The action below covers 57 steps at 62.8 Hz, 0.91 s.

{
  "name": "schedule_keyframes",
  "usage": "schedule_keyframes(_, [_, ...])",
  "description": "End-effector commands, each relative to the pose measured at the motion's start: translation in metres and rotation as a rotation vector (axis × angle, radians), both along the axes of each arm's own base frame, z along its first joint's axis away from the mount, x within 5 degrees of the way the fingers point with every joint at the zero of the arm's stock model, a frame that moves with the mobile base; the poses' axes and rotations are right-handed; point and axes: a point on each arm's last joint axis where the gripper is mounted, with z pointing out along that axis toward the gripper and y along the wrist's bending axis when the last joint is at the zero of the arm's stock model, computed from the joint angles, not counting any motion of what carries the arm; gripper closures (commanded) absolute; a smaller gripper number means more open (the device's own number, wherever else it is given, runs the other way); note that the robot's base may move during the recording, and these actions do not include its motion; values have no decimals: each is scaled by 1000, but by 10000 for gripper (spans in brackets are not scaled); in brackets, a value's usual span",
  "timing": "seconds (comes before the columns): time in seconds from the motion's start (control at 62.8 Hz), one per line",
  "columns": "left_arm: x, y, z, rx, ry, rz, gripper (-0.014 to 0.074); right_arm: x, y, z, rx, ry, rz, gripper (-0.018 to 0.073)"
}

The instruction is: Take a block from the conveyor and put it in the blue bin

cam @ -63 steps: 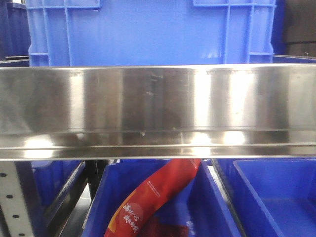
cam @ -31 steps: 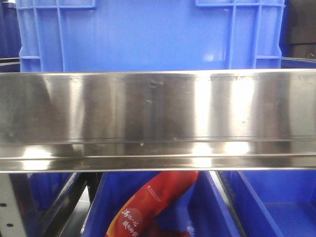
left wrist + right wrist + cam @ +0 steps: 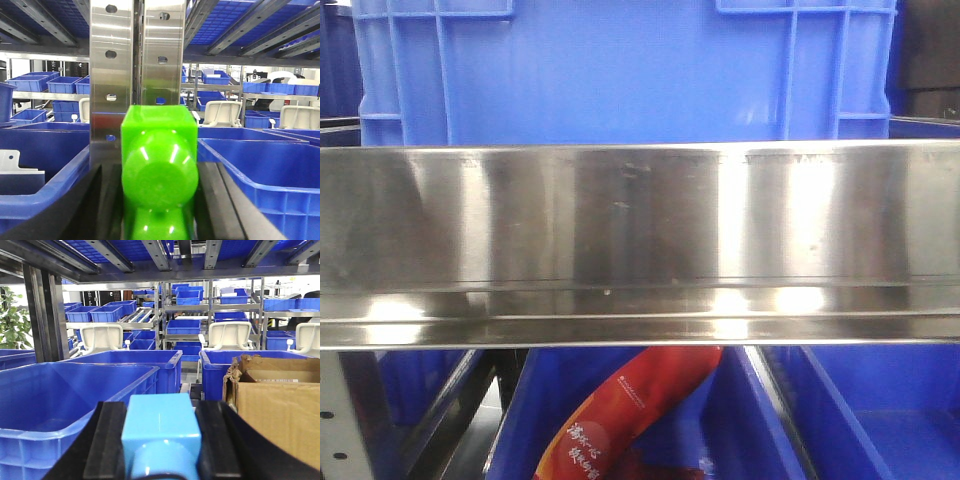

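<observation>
In the left gripper (image 3: 159,210): a green block (image 3: 159,150) is held tight between the jaws.
Right gripper (image 3: 161,450): a light blue block (image 3: 160,422) is clamped likewise.
Blue bin (image 3: 75,365): its open inside should be reached before release, clear of the cardboard box (image 3: 275,410).

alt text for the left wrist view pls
A green block is held between the dark fingers of the left gripper, filling the lower centre. Behind it rises a perforated steel post, with blue bins on both sides.
</observation>
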Motion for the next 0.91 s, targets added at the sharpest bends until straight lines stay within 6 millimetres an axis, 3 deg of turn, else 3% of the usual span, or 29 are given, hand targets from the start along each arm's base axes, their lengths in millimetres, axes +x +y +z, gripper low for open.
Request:
schedule_keyframes(0.0, [-1,0,3,-14,-31,1,708,-1,0,2,-9,-34,-1,721])
schedule_keyframes(0.223, [19,3,7,-7,22,13,708,-2,0,8,2,-94,1,721])
schedule_keyframes(0.414, [44,3,24,-10,125,1,708,-2,0,12,8,-128,2,721])
schedule_keyframes(0.573, [68,2,53,2,262,-37,708,1,1,41,16,-169,2,721])
schedule_keyframes(0.685, [86,-5,76,-38,273,-115,708,16,3,64,16,-169,2,721])
schedule_keyframes(0.892, [119,-30,89,7,336,-313,708,49,18,90,4,-91,58,721])
